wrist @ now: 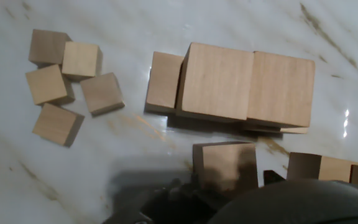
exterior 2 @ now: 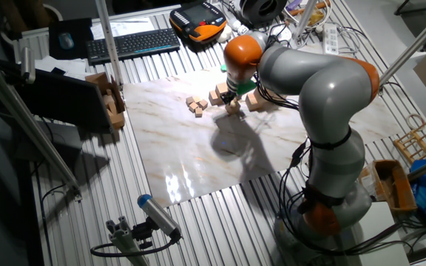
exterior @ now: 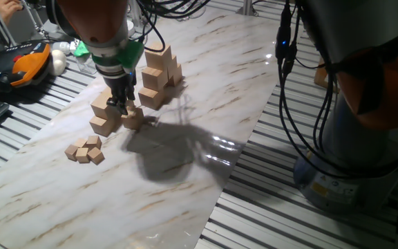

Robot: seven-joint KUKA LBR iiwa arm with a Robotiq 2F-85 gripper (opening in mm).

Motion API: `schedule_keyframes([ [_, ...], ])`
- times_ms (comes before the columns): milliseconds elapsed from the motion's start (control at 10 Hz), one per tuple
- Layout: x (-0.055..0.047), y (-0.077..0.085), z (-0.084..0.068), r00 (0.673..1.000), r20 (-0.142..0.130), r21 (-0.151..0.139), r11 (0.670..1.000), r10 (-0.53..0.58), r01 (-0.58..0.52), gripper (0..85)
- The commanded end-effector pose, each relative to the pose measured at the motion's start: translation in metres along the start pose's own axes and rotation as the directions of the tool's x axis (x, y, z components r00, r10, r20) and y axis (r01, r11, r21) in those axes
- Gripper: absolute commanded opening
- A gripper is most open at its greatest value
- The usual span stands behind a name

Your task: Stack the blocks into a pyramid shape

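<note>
Hand view: hand (wrist: 229,180) low over one block (wrist: 224,163).

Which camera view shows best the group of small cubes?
The hand view: all five small cubes appear large and separate, seen from above. One fixed view shows them as a small cluster; the other fixed view shows only tiny specks.

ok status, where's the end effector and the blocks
End effector low over single block, grip unclear. Partial stack behind it. Small cubes off to the side, not blocking.
</note>
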State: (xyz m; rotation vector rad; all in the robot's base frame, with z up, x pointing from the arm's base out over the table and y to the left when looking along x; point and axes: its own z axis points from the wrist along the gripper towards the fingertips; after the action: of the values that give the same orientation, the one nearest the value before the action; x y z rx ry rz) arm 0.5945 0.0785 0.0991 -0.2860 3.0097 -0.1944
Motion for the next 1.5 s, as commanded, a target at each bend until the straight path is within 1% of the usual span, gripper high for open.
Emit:
schedule_keyframes([
  [0, -0.001, 0.000, 0.003, 1.000, 0.000, -0.001, 1.000, -0.005, 0.005, 85.0],
  [100, -0.002, 0.000, 0.007, 1.000, -0.009, -0.005, 1.000, -0.019, 0.019, 85.0],
  [400, 0.000, -0.004, 0.018, 0.999, -0.018, -0.018, 0.999, -0.047, 0.047, 85.0],
  [600, 0.001, -0.004, 0.027, 0.998, -0.022, -0.040, 0.998, -0.054, 0.053, 85.0],
  [700, 0.002, -0.003, 0.033, 0.998, -0.015, -0.049, 0.997, -0.055, 0.054, 68.0],
  [800, 0.002, -0.002, 0.039, 0.999, -0.008, -0.060, 0.997, -0.050, 0.049, 68.0],
  [900, 0.003, -0.001, 0.040, 0.999, -0.010, -0.065, 0.997, -0.048, 0.047, 68.0],
  [1200, 0.004, 0.000, 0.042, 0.999, -0.005, -0.062, 0.997, -0.039, 0.038, 68.0],
  [1400, 0.002, -0.001, 0.047, 0.999, 0.002, -0.065, 0.997, -0.038, 0.038, 68.0],
])
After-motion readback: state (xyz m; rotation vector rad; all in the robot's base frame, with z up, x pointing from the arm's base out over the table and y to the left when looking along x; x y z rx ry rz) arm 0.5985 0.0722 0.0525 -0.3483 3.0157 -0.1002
